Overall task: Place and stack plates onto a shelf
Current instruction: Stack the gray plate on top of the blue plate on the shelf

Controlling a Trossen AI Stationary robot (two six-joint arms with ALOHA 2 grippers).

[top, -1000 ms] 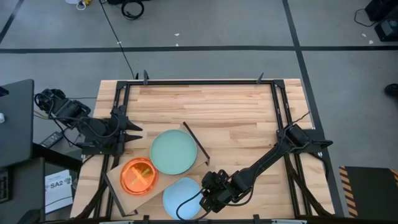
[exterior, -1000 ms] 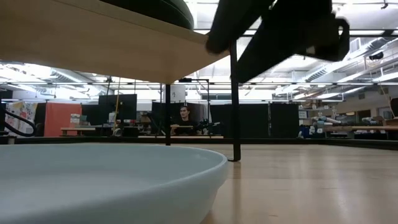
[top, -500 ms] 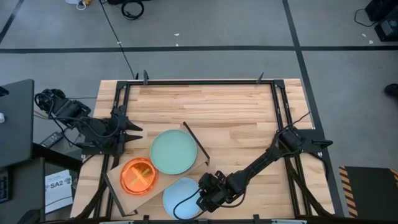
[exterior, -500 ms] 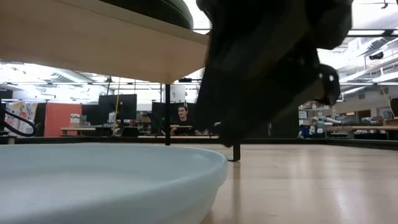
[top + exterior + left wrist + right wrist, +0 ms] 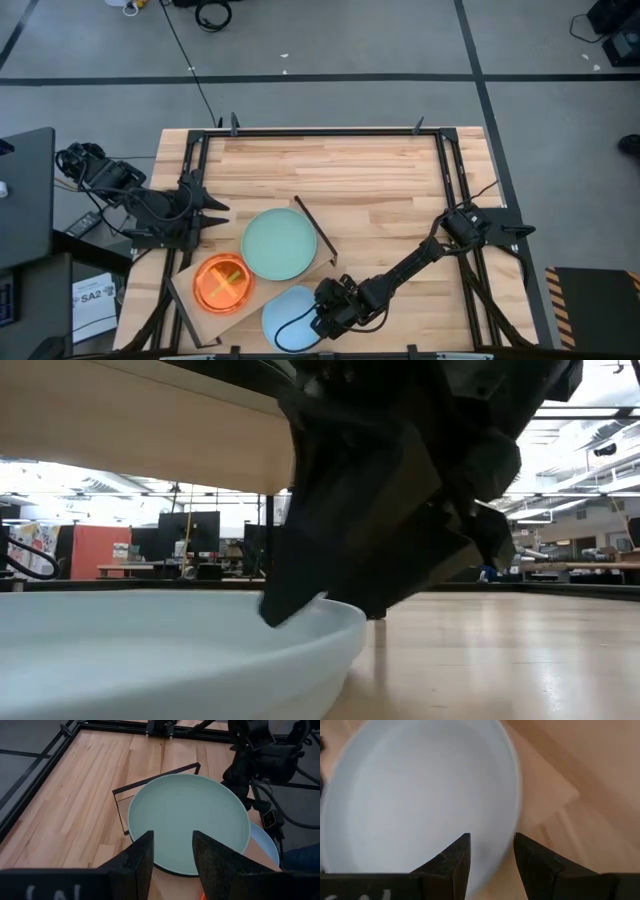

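A light-blue plate (image 5: 283,318) lies flat on the table near its front edge. My right gripper (image 5: 319,318) hangs open over the plate's right rim (image 5: 516,805), slanting down, one finger above the plate's inside and one past the rim. The shelf (image 5: 192,300) stands at the front left. It carries a mint-green plate (image 5: 280,243) with a dark rim showing under it (image 5: 165,868), and an orange plate (image 5: 223,282). My left gripper (image 5: 218,212) waits open, raised at the table's left edge, pointing toward the mint-green plate (image 5: 187,820). My right gripper comes at the light-blue plate's right rim (image 5: 330,615) from above and from the table's right, slanting down. In the low view one dark finger (image 5: 285,605) reaches down to rim height, but I cannot tell whether it touches the plate.
The shelf's thin black bar frame (image 5: 316,232) stands just beyond the light-blue plate. Black rails (image 5: 455,180) run along the table's edges. Bare wood lies at the table's far and right parts (image 5: 380,190). A person sits far off in the room (image 5: 295,550).
My right gripper has come down and toward the table's near left, onto the light-blue plate's right rim, its fingers staying apart. In the low view it has dropped from above the shelf's edge to the plate's rim. The plates have kept their places.
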